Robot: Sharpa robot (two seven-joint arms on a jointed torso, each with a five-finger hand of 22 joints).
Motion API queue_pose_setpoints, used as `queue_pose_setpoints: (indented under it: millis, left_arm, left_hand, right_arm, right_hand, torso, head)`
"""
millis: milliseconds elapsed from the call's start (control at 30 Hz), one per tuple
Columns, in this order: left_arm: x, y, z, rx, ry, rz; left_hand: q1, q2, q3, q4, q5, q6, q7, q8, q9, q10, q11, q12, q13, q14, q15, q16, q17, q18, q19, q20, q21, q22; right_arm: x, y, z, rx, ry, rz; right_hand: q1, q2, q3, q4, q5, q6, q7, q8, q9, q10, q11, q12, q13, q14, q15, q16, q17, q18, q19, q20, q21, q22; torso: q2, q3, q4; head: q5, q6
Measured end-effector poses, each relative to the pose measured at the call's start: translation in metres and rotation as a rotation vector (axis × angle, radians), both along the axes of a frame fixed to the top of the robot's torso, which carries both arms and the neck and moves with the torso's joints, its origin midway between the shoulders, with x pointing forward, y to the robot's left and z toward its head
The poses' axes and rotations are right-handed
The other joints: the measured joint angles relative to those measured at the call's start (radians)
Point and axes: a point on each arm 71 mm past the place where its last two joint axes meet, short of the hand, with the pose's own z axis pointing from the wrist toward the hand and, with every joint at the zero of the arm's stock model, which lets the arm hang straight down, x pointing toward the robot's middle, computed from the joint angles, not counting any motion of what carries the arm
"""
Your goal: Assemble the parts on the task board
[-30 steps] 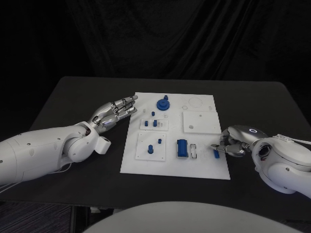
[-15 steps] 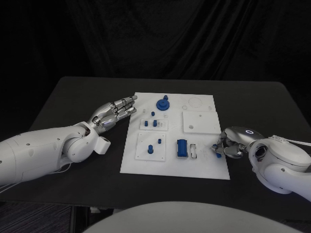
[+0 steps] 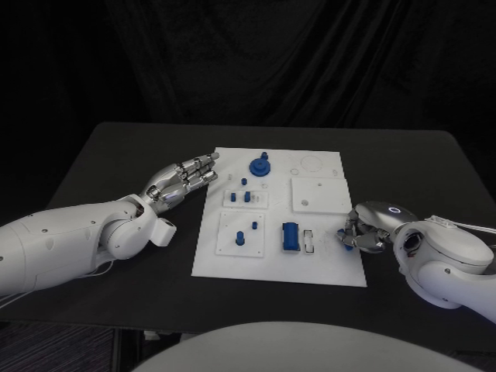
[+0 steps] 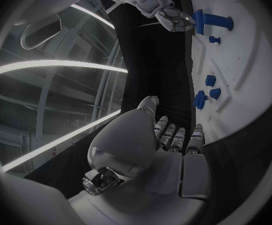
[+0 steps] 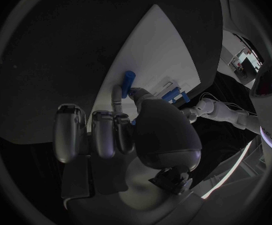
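The white task board (image 3: 326, 267) lies mid-table. Standing in it are a round blue knob (image 3: 260, 165), small blue pegs (image 3: 240, 198) and a large blue block (image 3: 291, 236). At the board's right edge my right hand (image 3: 367, 232) is curled over a short blue peg (image 3: 343, 240). In the right wrist view a finger (image 5: 117, 92) and the thumb pinch the lower end of that peg (image 5: 128, 78). My left hand (image 3: 187, 178) hovers with its fingers stretched out and nothing in them, beside the board's far left corner. The left wrist view shows the right hand (image 4: 167, 15) next to the blue block (image 4: 216, 21).
Black tabletop (image 3: 125, 155) surrounds the board on all sides. A raised white square plate (image 3: 319, 194) and a pale slotted insert (image 3: 310, 239) sit on the board's right half. My left forearm (image 3: 58, 244) lies across the table's near left.
My right hand has closed slightly more over the short blue peg, which now shows less. The left arm has stayed still.
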Motion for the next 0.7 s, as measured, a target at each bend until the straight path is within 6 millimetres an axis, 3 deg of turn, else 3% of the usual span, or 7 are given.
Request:
queue_pose_setpoints:
  millis: [167,200,300,333,600,700]
  left_arm:
    - [0.0002,0.0,-0.0001,0.0,0.0,0.0]
    - [0.0002,0.0,-0.0001,0.0,0.0,0.0]
    - [0.0002,-0.0001,-0.0001,0.0,0.0,0.0]
    - [0.0002,-0.0001,-0.0001,0.0,0.0,0.0]
    - [0.0002,-0.0001,-0.0003,0.0,0.001,-0.001]
    - [0.0002,-0.0001,-0.0003,0.0,0.001,-0.001]
  left_hand:
    - [0.0,0.0,0.0,0.0,0.0,0.0,0.0,0.0,0.0,0.0,0.0,0.0,0.0,0.0,0.0,0.0,0.0,0.0,0.0,0.0,0.0,0.0]
    - [0.0,0.0,0.0,0.0,0.0,0.0,0.0,0.0,0.0,0.0,0.0,0.0,0.0,0.0,0.0,0.0,0.0,0.0,0.0,0.0,0.0,0.0]
    - [-0.003,-0.003,0.0,0.0,0.0,0.0,0.0,0.0,0.0,0.0,0.0,0.0,0.0,0.0,0.0,0.0,0.0,0.0,0.0,0.0,0.0,0.0]
    - [-0.004,-0.004,0.0,0.0,0.0,0.0,0.0,0.0,0.0,0.0,0.0,0.0,0.0,0.0,0.0,0.0,0.0,0.0,0.0,0.0,0.0,0.0]
    - [-0.004,-0.004,0.003,-0.003,0.0,0.011,0.011,0.0,0.002,0.0,0.0,0.0,0.001,0.004,0.004,0.0,0.0,0.0,0.0,0.0,0.004,0.001]
    - [-0.004,-0.004,0.003,-0.003,0.0,0.011,0.011,0.0,0.002,0.0,0.0,0.0,0.001,0.004,0.004,0.0,0.001,0.0,0.0,0.0,0.004,0.001]
  right_arm:
    - [0.001,-0.0002,-0.0003,0.0,-0.003,-0.001]
    - [0.0014,-0.0001,-0.0002,0.0,-0.004,-0.001]
    - [0.0022,0.0001,-0.0004,-0.002,-0.004,-0.001]
    - [0.0024,0.0003,-0.0004,-0.003,-0.004,-0.001]
    - [0.0044,0.0012,-0.0004,-0.016,0.001,0.001]
    - [0.0049,0.0017,-0.0002,-0.021,0.003,0.002]
  right_hand:
    - [-0.012,-0.029,0.018,-0.012,-0.05,0.001,0.0,0.011,-0.001,0.0,0.0,0.0,0.0,0.0,0.0,0.0,0.0,0.0,0.0,0.0,0.004,0.0]
    - [-0.02,-0.037,0.061,-0.053,-0.067,0.001,0.0,0.011,-0.004,0.0,0.0,0.0,0.0,0.0,0.0,0.0,0.0,0.0,0.0,0.0,0.004,0.0]
    - [-0.031,-0.048,0.067,-0.054,-0.103,0.003,0.002,0.012,-0.008,0.0,0.0,0.0,0.0,0.0,0.0,0.0,0.0,0.0,0.0,0.0,0.004,0.0]
    - [-0.037,-0.051,0.085,-0.069,-0.116,0.004,0.003,0.013,-0.008,0.0,0.0,0.0,0.0,0.0,0.0,0.0,0.0,0.0,0.0,0.0,0.004,0.0]
    - [-0.092,-0.056,0.144,-0.119,-0.205,-0.01,0.013,0.013,-0.007,0.0,0.0,0.0,0.0,0.0,0.0,-0.004,0.0,0.0,0.0,0.0,-0.002,0.0]
    - [-0.092,-0.056,0.146,-0.121,-0.231,-0.011,0.014,0.011,-0.005,0.0,0.0,0.0,0.0,0.0,0.0,-0.004,0.0,0.0,0.0,0.0,-0.002,0.0]
  torso:
    - [0.0,0.0005,0.0]
    - [0.0,0.0007,0.0]
    - [0.0,0.0007,0.0005]
    - [0.0,0.0007,0.0005]
    - [0.0,0.0003,0.0006]
    - [0.0,0.0002,0.0006]
  head:
    - [0.0,0.0]
    - [0.0,0.0]
    - [0.0,0.0]
    - [0.0,0.0]
    - [0.0,0.0]
    - [0.001,0.0]
